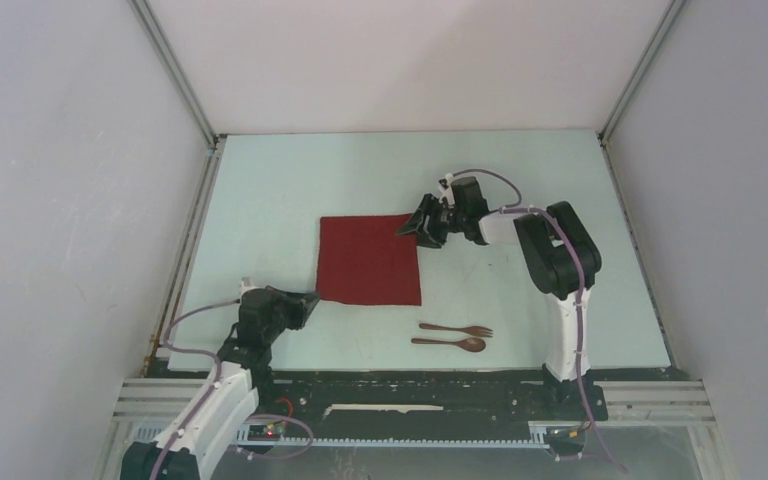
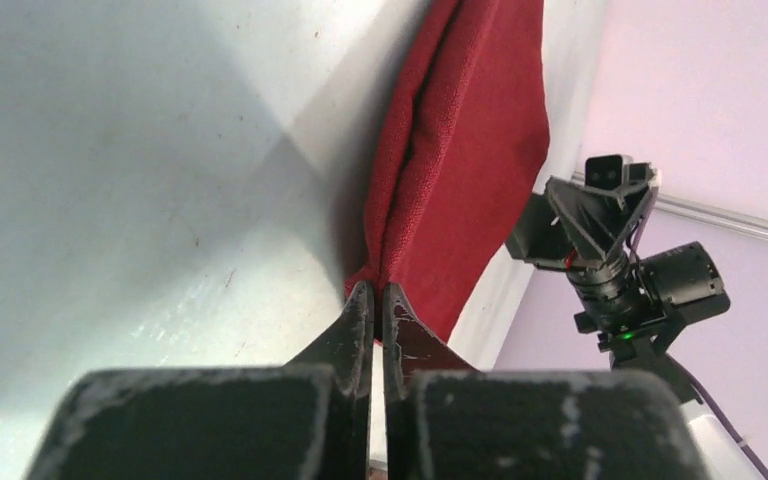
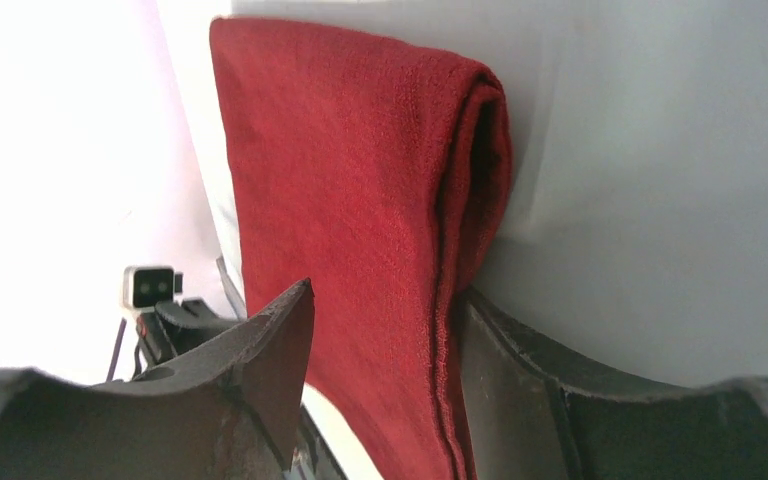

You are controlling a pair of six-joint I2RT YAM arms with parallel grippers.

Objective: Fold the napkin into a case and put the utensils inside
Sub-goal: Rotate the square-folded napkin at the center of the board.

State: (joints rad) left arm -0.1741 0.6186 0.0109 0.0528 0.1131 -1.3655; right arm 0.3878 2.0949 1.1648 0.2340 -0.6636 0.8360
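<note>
1. The bench (image 1: pixel 260 180), a pale green surface, fills the middle of the top view between grey walls.

2. The napkin (image 1: pixel 370 260), a dark red cloth, lies flat at the centre of the frame as a roughly square patch. In both wrist views more than one layer of cloth is seen at its edge, so it is folded over on itself.

3. The right tool (image 1: pixel 412 228) is located at the upper right corner of the napkin. In the right wrist view its jaws stand apart, with the rolled, doubled edge of the cloth between them. One finger (image 3: pixel 520 370) is seen against the fold. Contact by the other finger cannot be determined, and no clamped grip is shown.

4. The left tool (image 1: pixel 308 298) is located at the lower left corner of the napkin. In the left wrist view its jaws are clenched, with only a thin slit between them, and the corner of the cloth is pinched at the tips. The cloth runs away from the tips toward the top of that frame.

5. The fork (image 1: pixel 457 329) lies on the bench just below the lower right corner of the napkin, apart from it, tines pointing right.

6. The spoon (image 1: pixel 450 343) lies just below the fork and parallel to it, bowl at the right end. Neither utensil is touched by a tool.
</note>
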